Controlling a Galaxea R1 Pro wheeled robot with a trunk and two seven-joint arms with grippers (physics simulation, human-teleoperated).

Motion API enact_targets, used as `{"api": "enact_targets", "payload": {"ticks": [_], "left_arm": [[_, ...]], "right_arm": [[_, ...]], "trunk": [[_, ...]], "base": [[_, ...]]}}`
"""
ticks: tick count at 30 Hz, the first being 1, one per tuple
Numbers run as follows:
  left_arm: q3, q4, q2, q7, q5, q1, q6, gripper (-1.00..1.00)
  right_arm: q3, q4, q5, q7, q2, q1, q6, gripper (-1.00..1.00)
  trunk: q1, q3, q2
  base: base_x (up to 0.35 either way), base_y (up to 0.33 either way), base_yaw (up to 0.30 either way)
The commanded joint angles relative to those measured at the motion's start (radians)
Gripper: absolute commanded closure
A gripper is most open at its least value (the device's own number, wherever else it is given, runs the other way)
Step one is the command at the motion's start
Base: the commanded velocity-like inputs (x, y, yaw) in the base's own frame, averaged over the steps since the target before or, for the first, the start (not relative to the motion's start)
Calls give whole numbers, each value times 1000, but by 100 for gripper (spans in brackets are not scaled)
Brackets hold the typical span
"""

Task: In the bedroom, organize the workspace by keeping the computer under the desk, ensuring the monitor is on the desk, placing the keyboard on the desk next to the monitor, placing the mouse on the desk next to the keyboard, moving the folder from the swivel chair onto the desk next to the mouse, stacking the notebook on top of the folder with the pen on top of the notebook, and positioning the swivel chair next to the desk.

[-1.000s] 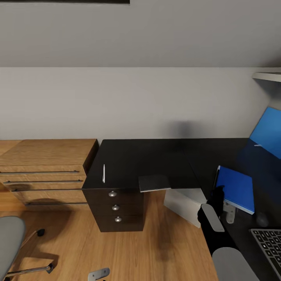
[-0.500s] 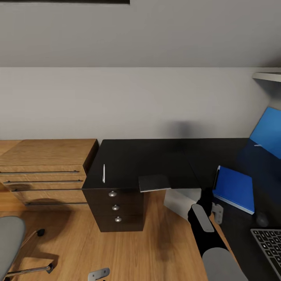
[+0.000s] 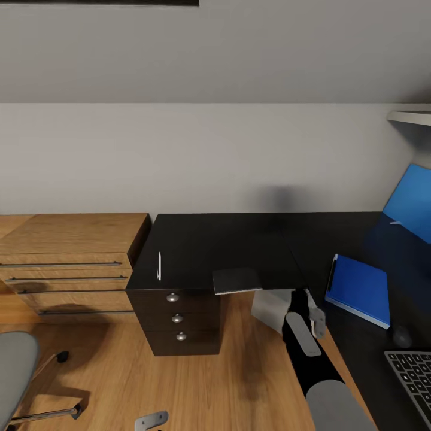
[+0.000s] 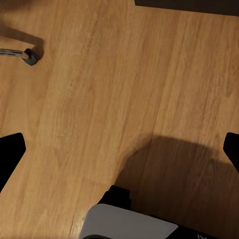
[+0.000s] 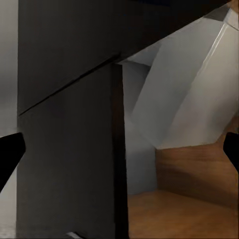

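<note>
At the desk's inner edge, lower right of the head view: the right gripper (image 3: 315, 316) hovers over the edge of the desk (image 3: 239, 239), with the pale computer (image 3: 270, 305) just below and to its left
Right fingers: in the right wrist view the two dark tips sit at opposite sides of the picture, so they are spread wide with nothing between them
Left fingers: in the left wrist view they are likewise far apart and empty, over bare wooden floor (image 4: 99, 99)
Folder: the blue folder (image 3: 359, 288) lies flat on the desk, just right of the right gripper, dark spine toward it
Notebook: the dark flat notebook (image 3: 237, 280) overhangs the desk's front edge, left of the right gripper, long side running left to right
Pen: the white pen (image 3: 159, 266) lies further left near the drawer end, long axis pointing front to back
Nearer arm: the right one, by my judgement; the notebook lies up and left of its fingers
In the way: nothing stands between gripper and notebook, though the overhang could tip it off
Others: keyboard (image 3: 413, 374) at lower right; swivel chair (image 3: 18, 371) at lower left; wooden cabinet (image 3: 72, 251) beside the desk
</note>
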Motion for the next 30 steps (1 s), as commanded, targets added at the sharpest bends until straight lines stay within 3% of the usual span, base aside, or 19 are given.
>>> {"api": "enact_targets", "payload": {"ticks": [1, 4, 6, 10, 14, 22, 23, 30], "left_arm": [[-7, -2, 2, 8, 6, -1, 2, -100], [-7, -2, 2, 8, 6, -1, 2, -100], [-7, -2, 3, 8, 7, -1, 2, -100], [-6, -2, 3, 8, 6, -1, 2, -100], [-5, -2, 3, 8, 6, -1, 2, -100], [-5, -2, 3, 8, 2, -1, 2, -100], [-6, -2, 3, 8, 1, -1, 2, -100], [-7, -2, 3, 8, 4, -1, 2, -100]], "right_arm": [[5, -1, -6, -2, 0, -1, 22, -100], [31, -1, -4, -2, -3, -1, 128, -100], [41, -2, -3, 1, -6, 0, 236, -100], [47, -3, -5, 10, -6, 1, 325, -100], [55, -2, -7, 30, 0, 7, 342, -100], [62, 1, -3, 152, -3, 56, 344, -100], [63, 9, -1, 197, -3, 63, 345, -100], [63, 31, -2, 245, -2, 73, 352, -100]], "trunk": [[0, -1, -1], [0, -1, -1], [0, -1, -1], [0, -1, -1], [0, -1, -1], [0, -1, -1], [0, -1, -1], [0, -1, -1]], "base": [[0, 0, 0], [0, 0, 0], [0, 0, 0], [0, 0, 0], [0, 0, 0], [0, 0, 0], [0, 0, 0], [0, 0, 0]]}}
